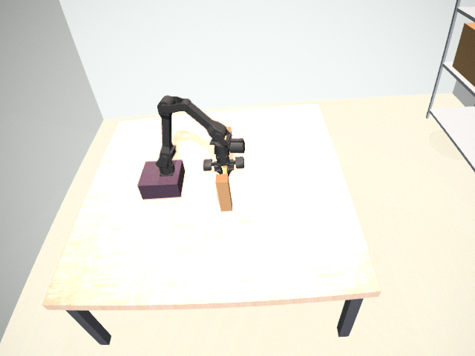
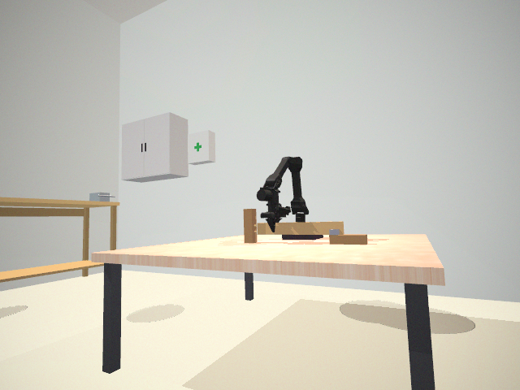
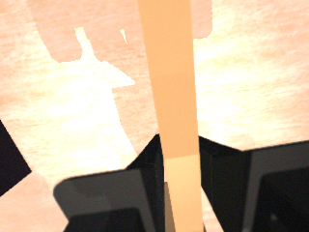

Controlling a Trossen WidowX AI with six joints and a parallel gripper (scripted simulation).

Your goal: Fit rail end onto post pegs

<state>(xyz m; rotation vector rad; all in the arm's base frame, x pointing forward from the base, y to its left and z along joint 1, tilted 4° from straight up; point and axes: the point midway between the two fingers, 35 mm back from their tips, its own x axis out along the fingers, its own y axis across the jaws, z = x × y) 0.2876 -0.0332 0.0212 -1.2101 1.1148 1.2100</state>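
The long wooden rail (image 2: 308,227) (image 3: 171,72) is off the table at its near end and looks about level. My gripper (image 2: 273,229) (image 3: 170,136) is shut on the rail close to that end, one finger on each side. The upright wooden post (image 1: 224,195) (image 2: 249,227) stands just beyond the rail's near end. Small light bits of the pegs (image 2: 254,227) show between post and rail; the gap looks very small, and how far the pegs are in the holes cannot be told. The rail's far end is at the grey bracket (image 2: 334,231) on the low footboard block (image 2: 350,240).
The arm's dark purple base block (image 1: 160,191) stands to the left of the post in the top view. The arm hides most of the rail there. All stands on the wooden table (image 1: 214,268). In the wrist view a dark corner of the base block (image 3: 11,161) shows at left.
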